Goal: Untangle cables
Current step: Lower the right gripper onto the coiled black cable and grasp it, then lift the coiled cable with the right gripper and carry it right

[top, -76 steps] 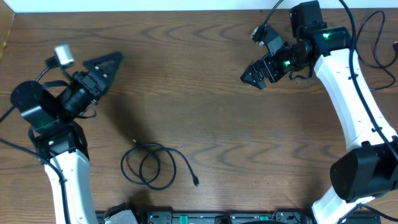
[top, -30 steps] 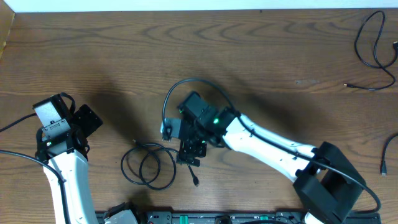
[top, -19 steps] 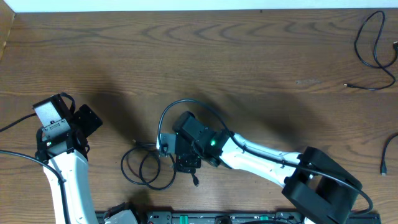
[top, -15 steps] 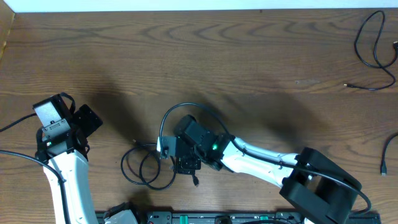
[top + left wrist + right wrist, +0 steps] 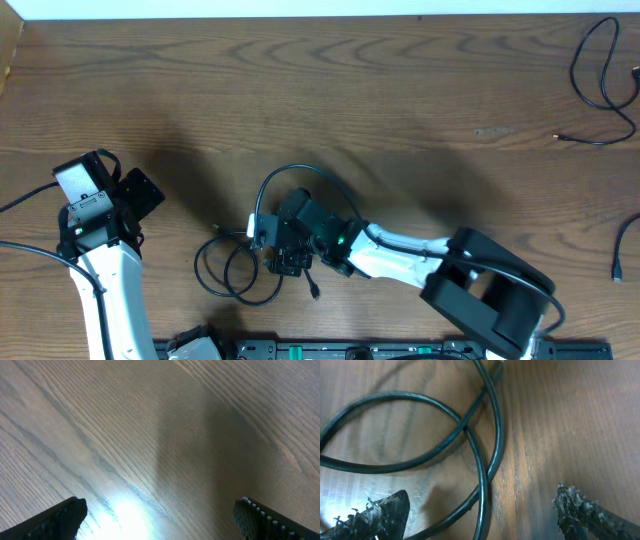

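Cable loops fill the right wrist view: the coiled cable crosses itself on the table directly below the right claw. The claw's fingers are spread wide on either side of the loops and clamp nothing. From overhead, the right arm is stretched low across the front of the table, with its claw pointing down over the right edge of the coiled cable. The left arm is folded back at the left edge, its claw also spread, over bare wood. A second cable lies well apart, at the far right corner. Half a second ago the right claw sat slightly farther right. The coil has not moved.
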Controlling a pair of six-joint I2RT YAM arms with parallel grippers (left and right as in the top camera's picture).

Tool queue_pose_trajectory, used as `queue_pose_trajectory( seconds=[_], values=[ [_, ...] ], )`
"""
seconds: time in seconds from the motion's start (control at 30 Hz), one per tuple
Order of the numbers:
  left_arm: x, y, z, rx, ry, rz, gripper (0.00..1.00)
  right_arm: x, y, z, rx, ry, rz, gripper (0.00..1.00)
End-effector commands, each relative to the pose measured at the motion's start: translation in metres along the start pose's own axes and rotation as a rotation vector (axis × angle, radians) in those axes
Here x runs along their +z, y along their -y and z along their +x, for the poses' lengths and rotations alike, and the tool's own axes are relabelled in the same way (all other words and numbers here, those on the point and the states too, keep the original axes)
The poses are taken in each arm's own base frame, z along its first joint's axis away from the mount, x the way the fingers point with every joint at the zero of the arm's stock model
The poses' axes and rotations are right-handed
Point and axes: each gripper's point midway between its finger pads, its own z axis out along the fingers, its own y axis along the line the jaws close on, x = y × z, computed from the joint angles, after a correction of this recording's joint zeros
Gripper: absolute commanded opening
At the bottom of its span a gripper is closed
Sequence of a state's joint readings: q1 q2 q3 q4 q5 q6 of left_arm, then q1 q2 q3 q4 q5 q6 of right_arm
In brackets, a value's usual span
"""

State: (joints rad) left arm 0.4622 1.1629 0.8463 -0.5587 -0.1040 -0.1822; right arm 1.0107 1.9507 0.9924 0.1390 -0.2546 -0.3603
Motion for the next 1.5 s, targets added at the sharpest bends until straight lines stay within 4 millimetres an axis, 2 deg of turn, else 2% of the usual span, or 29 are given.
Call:
queue_pose_trajectory(
  seconds=[0.0,0.17,0.27,0.3,0.37,0.4,0.43,0.53,0.67,0.83,1.03,1.2,1.33,1.47],
  values=[
    [-0.003,-0.002,-0.004,0.009,0.015,-0.011,0.98,0.012,-0.006,0.008,0.024,-0.01,-0.011,0.86],
    [-0.003,-0.002,-0.004,0.009,0.015,-0.011,0.98,0.028,-0.009,0.018,0.018,-0.009,-0.016,0.76],
    [-0.003,-0.002,-0.004,0.009,0.015,-0.011,0.98,0.035,-0.012,0.026,-0.021,-0.021,-0.024,0.63],
    [-0.003,-0.002,-0.004,0.009,0.015,-0.011,0.98,0.037,-0.013,0.028,-0.036,-0.026,-0.027,0.55],
    [-0.003,-0.002,-0.004,0.009,0.015,-0.011,0.98,0.038,-0.013,0.032,-0.057,-0.034,-0.029,0.32],
    [-0.003,-0.002,-0.004,0.009,0.015,-0.011,0.98,0.038,-0.012,0.032,-0.062,-0.038,-0.02,0.13],
    [-0.003,-0.002,-0.004,0.009,0.015,-0.011,0.98,0.038,-0.009,0.033,-0.063,-0.044,-0.006,0.01],
    [-0.003,-0.002,-0.004,0.009,0.015,-0.011,0.98,0.037,0.009,0.04,-0.061,-0.081,0.088,0.01],
    [-0.003,-0.002,-0.004,0.009,0.015,-0.011,0.98,0.028,0.046,0.057,-0.038,-0.156,0.248,0.01],
    [-0.003,-0.002,-0.004,0.009,0.015,-0.011,0.98,0.005,0.101,0.09,0.073,-0.245,0.413,0.01],
    [-0.003,-0.002,-0.004,0.009,0.015,-0.011,0.98,-0.039,0.163,0.161,0.258,-0.384,0.513,0.01],
    [-0.003,-0.002,-0.004,0.009,0.016,-0.011,0.98,-0.09,0.207,0.229,0.446,-0.481,0.592,0.01],
    [-0.003,-0.002,-0.004,0.009,0.015,-0.011,0.98,-0.135,0.231,0.282,0.598,-0.534,0.66,0.01],
    [-0.003,-0.002,-0.004,0.009,0.015,-0.011,0.98,-0.186,0.246,0.338,0.782,-0.568,0.743,0.01]
  ],
)
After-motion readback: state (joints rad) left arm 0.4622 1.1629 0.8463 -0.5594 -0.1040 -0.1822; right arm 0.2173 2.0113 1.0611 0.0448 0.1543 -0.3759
